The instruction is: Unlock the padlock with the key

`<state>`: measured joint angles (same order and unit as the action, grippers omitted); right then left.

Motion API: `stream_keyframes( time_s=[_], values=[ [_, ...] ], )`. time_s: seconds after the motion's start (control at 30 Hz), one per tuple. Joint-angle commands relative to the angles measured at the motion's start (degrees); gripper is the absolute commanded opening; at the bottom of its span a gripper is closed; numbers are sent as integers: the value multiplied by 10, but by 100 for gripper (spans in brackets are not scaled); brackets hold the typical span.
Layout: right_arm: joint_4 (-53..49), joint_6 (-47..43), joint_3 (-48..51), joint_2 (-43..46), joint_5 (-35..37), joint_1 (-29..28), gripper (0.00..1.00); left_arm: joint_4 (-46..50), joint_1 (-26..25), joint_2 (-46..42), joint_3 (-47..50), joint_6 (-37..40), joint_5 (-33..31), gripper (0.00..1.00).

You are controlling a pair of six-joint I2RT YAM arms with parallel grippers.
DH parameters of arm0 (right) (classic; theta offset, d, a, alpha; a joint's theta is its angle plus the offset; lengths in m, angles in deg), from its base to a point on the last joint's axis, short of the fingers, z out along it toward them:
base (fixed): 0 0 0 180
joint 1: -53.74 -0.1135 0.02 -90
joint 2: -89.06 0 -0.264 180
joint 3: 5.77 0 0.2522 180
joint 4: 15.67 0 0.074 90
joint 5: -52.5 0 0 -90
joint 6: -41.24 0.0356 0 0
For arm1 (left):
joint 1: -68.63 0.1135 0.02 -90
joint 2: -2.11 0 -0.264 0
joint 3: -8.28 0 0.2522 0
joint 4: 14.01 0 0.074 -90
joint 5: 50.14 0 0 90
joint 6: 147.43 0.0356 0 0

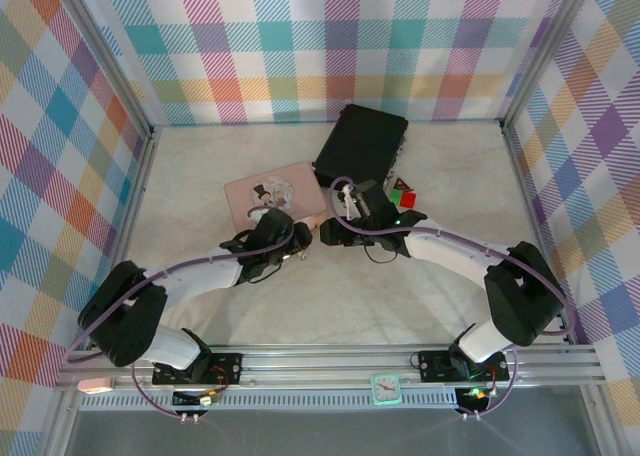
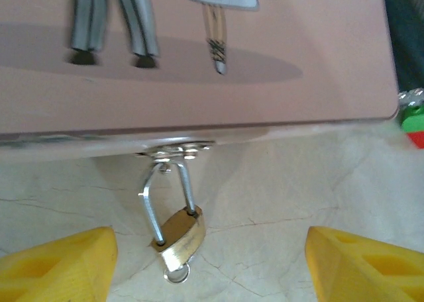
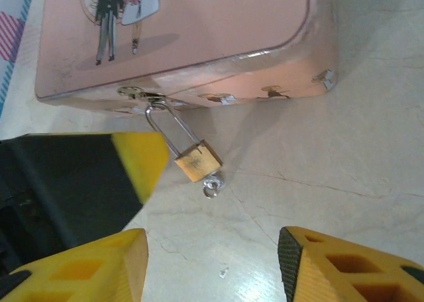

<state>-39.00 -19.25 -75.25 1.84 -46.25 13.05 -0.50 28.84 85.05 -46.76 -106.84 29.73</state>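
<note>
1. From above, the left pincer (image 1: 290,248) and the right pincer (image 1: 328,232) meet at the near edge of the pink tin (image 1: 262,198). Their spread is hard to judge here.
2. Left wrist: the left fingers (image 2: 59,262) stand wide apart, touching nothing. Between them the padlock (image 2: 180,234) hangs from the tin's clasp (image 2: 173,151), with the key (image 2: 177,273) seemingly in its underside.
3. Right wrist: the right fingers (image 3: 86,269) are spread and empty, near the padlock. One left finger stands just beside it.

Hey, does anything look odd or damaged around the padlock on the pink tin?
The key sits in the padlock, unheld, its head poking from the bottom. The pink tin has paint chipped to bare metal at its front corner.
</note>
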Motion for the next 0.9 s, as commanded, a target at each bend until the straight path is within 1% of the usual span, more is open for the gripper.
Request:
stream_keyframes(
  time_s=[0.0, 0.13, 0.27, 0.37, 0.43, 0.53, 0.63, 0.7, 0.87],
  values=[
    [-1, -1, 14, 27, 19, 0, 55, 67, -11, 47, -33, 7, -33, 74],
    [-2, -5, 23, 40, 32, 1, 55, 67, -15, 80, -49, -7, -46, 72],
    [8, -2, 41, 53, 43, 0, 56, 74, -18, 109, -60, -3, -55, 69],
    [14, 0, 49, 57, 51, 0, 56, 86, -19, 136, -78, 8, -50, 63],
    [12, -1, 50, 59, 53, 0, 56, 98, -22, 152, -88, 16, -55, 61],
    [10, -4, 50, 61, 60, 1, 56, 124, -22, 163, -96, 24, -67, 50],
    [9, -4, 51, 62, 64, 1, 56, 140, -22, 161, -91, 26, -88, 45],
    [12, -3, 51, 61, 64, 1, 56, 146, -22, 158, -86, 30, -97, 37],
    [13, -3, 42, 53, 58, 1, 56, 138, -22, 148, -79, 28, -109, 28]
  ],
)
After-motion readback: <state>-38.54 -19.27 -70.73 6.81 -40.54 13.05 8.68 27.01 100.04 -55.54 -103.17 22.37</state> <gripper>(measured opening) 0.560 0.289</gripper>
